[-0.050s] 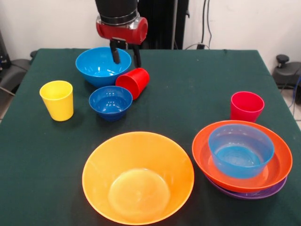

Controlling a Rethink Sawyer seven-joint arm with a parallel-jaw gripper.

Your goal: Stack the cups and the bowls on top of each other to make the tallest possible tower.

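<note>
One tipped red plastic cup (133, 82), light and slippery, suits a rim pinch; gripper (126, 57) fingers hang apart just above it.

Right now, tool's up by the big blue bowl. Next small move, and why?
Probably lower the tool onto the red cup and close. Its fingers look spread, hanging above the big blue bowl and that cup, which lies tipped on its side against the bowl. The tower so far holds three bowls.

Bright, even light; glossy bowls (138, 176) — glare.
</note>
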